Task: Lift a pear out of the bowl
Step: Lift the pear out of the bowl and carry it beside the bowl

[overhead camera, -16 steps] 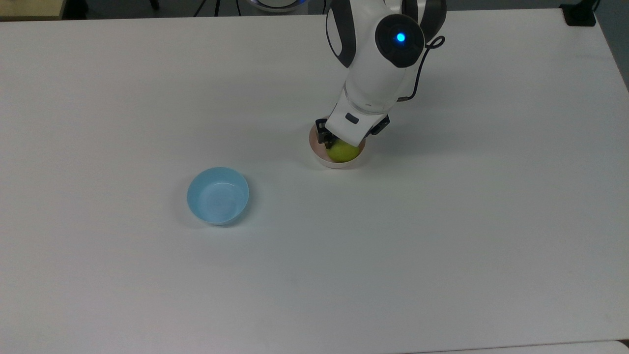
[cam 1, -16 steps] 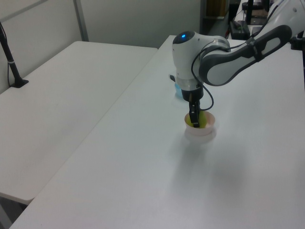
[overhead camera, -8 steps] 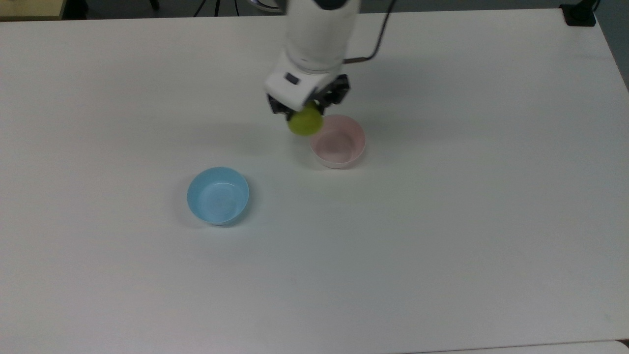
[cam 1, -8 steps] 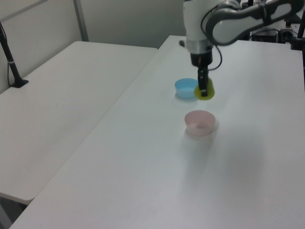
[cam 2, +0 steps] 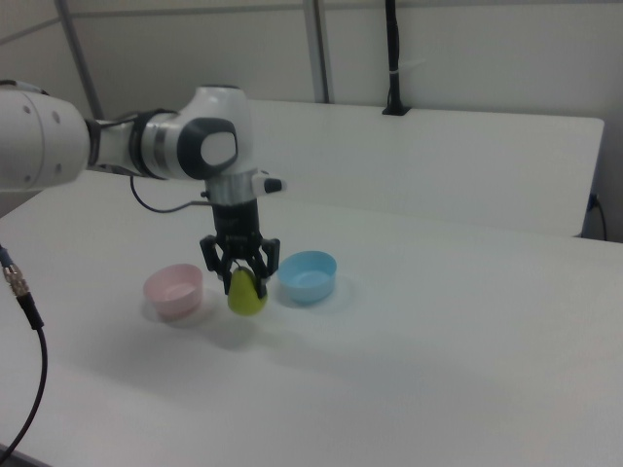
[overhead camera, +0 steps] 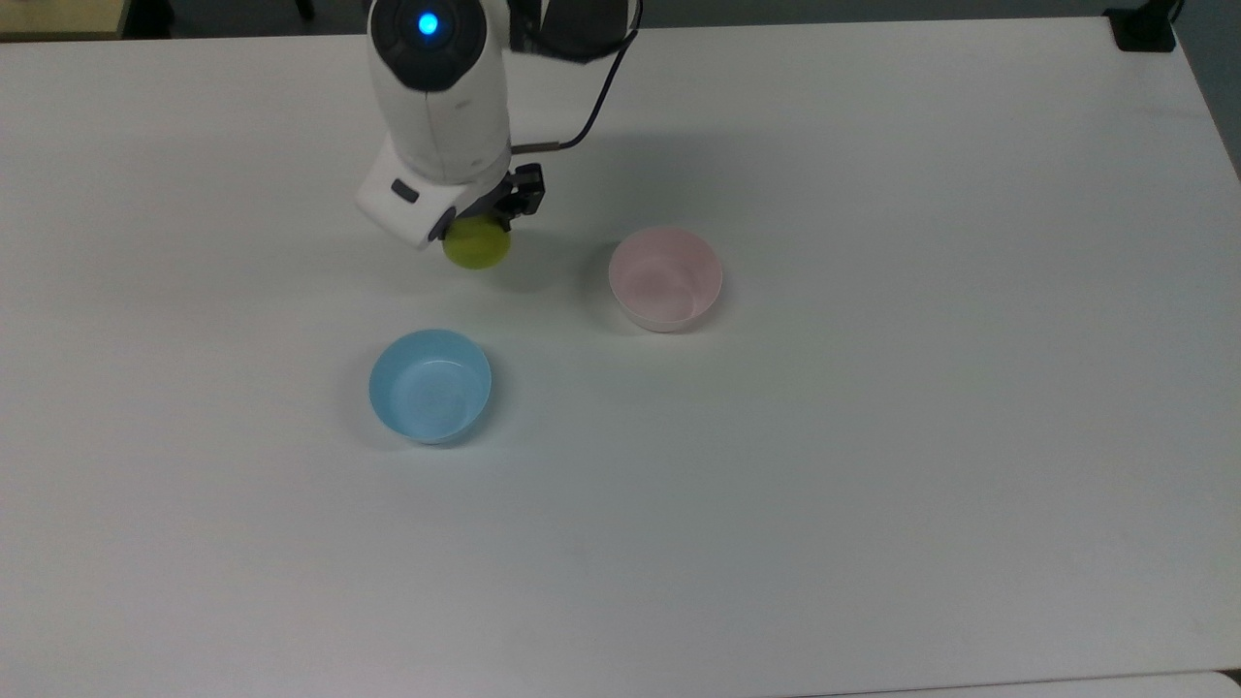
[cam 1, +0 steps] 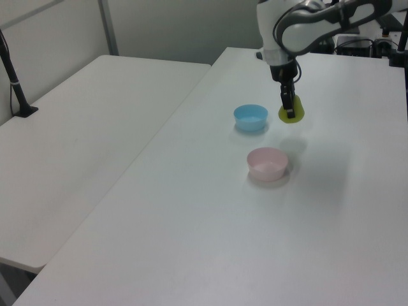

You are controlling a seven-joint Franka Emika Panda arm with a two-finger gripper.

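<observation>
My gripper is shut on the yellow-green pear and holds it in the air above the white table. The pale pink bowl stands with nothing in it, to the right of the pear in the top view and to the left of it in the right view. The arm covers the top of the pear in the top view.
A light blue bowl with nothing in it sits on the table, below the gripper in the top view. A second white table stands beside it in the left view.
The gripper lifted the pear out of the pink bowl and carried it toward the top view's left. The pink bowl now holds nothing.
</observation>
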